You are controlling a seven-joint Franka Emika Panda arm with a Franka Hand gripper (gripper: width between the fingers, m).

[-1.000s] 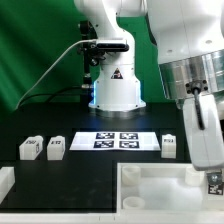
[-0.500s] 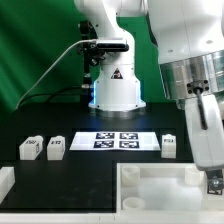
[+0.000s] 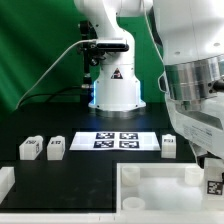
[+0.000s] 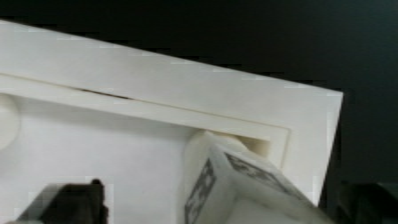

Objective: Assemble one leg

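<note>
Pincer (image 4: 215, 205) open, arm raised over leg (image 3: 213, 184).

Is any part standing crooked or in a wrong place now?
One leg stands in the corner of the white tray piece and looks upright, not tilted. The gripper is open above it. Three other legs lie neatly on the table.

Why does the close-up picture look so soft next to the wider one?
Wrist view: the camera sits very near the white tabletop piece and the leg, so edges blur and the tag smears. Exterior view: the marker board is crisp, while the white arm nearly washes out.
</note>
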